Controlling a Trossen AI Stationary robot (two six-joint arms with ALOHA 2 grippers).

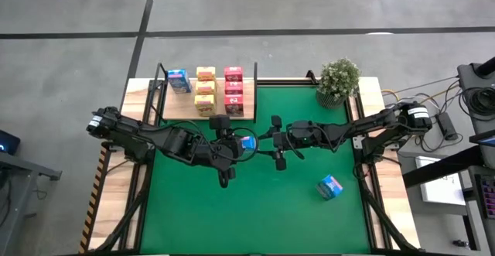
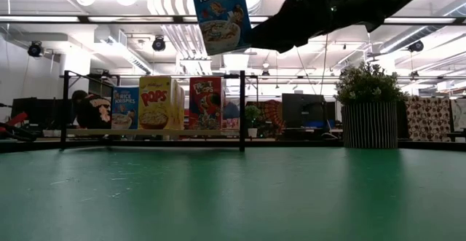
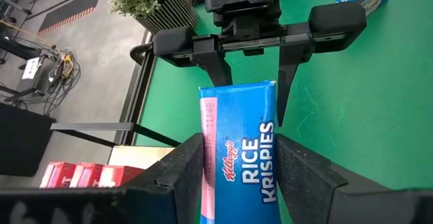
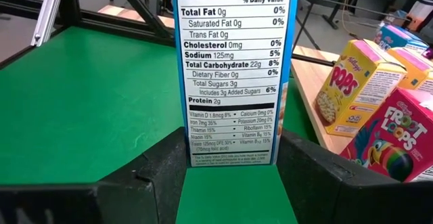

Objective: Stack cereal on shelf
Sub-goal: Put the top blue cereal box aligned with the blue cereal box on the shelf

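My left gripper (image 1: 237,144) is shut on a blue Rice Krispies cereal box (image 1: 247,141), high over the middle of the green mat; the box also shows in the low view (image 2: 220,15). My right gripper (image 1: 264,141) is open, level, facing it from the right. Its fingers stand on either side of the box's side with the nutrition panel (image 4: 233,82), apart from it. The wooden shelf (image 1: 174,107) at the far edge holds one blue box (image 1: 179,80), three yellow boxes (image 1: 205,90) and three pink boxes (image 1: 233,92). Another blue box (image 1: 330,186) lies on the mat at near right. My left gripper pinches the blue box between its two fingers (image 3: 186,166), one on the box's near broad face and one on its far broad face (image 3: 208,149). The fingers come at a slant from the table's left. The box is lifted clear of the mat, upright with a slight tilt.
A potted plant (image 1: 338,82) stands at the far right corner, well to the right of the shelf's right post (image 2: 242,110). The green mat (image 1: 255,209) is bare toward the near edge apart from the loose blue box. The bare wooden table shows along both sides of the mat.
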